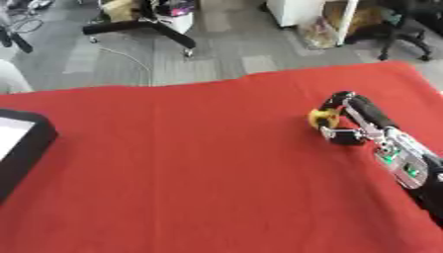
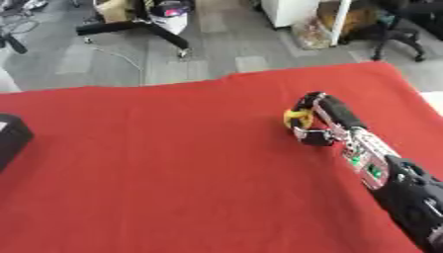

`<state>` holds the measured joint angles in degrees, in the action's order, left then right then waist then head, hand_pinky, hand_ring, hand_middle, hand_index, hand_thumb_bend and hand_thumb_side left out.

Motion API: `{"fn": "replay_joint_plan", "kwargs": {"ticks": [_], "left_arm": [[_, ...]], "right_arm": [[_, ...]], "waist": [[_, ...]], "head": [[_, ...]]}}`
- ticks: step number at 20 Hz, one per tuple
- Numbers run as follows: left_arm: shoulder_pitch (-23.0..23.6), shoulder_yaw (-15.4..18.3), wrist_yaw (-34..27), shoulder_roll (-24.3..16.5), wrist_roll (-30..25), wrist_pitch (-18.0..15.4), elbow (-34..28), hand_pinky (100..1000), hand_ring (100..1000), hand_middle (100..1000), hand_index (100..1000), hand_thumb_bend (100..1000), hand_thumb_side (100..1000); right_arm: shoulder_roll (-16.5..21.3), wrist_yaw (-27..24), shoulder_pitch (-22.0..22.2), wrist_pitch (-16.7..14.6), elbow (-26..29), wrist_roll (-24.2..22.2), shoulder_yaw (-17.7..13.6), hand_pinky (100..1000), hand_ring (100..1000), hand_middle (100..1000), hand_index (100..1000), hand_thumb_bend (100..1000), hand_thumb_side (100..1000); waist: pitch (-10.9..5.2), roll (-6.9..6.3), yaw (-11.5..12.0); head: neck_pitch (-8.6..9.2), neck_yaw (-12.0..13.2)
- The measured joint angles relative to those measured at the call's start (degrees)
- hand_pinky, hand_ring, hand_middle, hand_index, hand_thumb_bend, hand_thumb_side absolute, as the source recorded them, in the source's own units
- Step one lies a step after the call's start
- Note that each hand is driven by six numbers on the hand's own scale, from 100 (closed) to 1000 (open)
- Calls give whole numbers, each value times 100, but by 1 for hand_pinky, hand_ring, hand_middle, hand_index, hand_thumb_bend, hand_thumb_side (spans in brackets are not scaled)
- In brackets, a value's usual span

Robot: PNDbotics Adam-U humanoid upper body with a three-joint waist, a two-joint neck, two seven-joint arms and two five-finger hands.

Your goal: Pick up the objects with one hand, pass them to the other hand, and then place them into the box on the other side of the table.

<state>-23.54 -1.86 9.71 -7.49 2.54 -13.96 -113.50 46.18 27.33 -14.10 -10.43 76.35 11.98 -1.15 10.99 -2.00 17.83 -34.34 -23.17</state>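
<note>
At the right of the frame, on the red table [image 1: 190,168], a small yellow object [image 1: 322,117] is enclosed by the curled fingers of the right hand [image 1: 346,118]; it is judged light and easily gripped across its middle.

there was one small yellow object [image 1: 322,118], one black box [image 1: 19,148] well to its left, and one robot hand [image 1: 353,118] on the surface [image 1: 199,173].
</note>
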Motion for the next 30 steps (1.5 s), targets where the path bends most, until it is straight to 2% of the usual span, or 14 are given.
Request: {"fn": "replay_joint_plan", "kwargs": {"ticks": [6,11,14,18,20,23,27,30], "left_arm": [[145,185,161,11,206,104,0,484,503,514,740,372,630],[435,440,671,208,508,300,69,442,474,484,703,314,615],[659,544,1088,367,664,413,423,421,461,470,685,264,576],[743,553,1590,411,729,441,1231,404,453,463,683,232,556],[693,436,1826,411,672,383,1738,404,455,467,690,229,566],[350,1,2058,410,408,99,2534,406,457,470,694,227,579],[-405,-663,2046,396,-24,-496,3272,422,464,478,705,229,588],[-1033,-1195,1901,396,-407,-1059,3494,447,473,491,720,247,598]], "right_arm": [[23,-442,140,39,478,84,-154,537,637,373,223,100,100],[102,-1114,254,173,1042,117,-339,528,643,373,226,100,100],[152,-1699,313,316,1470,59,-461,526,645,373,227,100,100],[204,-2464,352,517,2146,-50,-566,529,645,370,231,100,100],[215,-2799,322,601,2510,-112,-573,531,644,367,232,100,100],[258,-3252,108,715,3022,-260,-477,532,643,369,232,100,100],[245,-3678,-262,849,3453,-596,-210,532,645,369,233,100,100],[162,-3929,-570,884,3641,-945,40,533,648,370,232,100,100]], "waist": [[0,0,-85],[-3,0,-194],[-7,2,-272],[-27,3,-373],[-90,3,-419],[-167,4,-485],[-204,6,-498],[-215,24,-497]], "head": [[-28,-4],[-78,-13],[-90,7],[-142,79],[-176,114],[-192,176],[-237,235],[-254,266]]}}
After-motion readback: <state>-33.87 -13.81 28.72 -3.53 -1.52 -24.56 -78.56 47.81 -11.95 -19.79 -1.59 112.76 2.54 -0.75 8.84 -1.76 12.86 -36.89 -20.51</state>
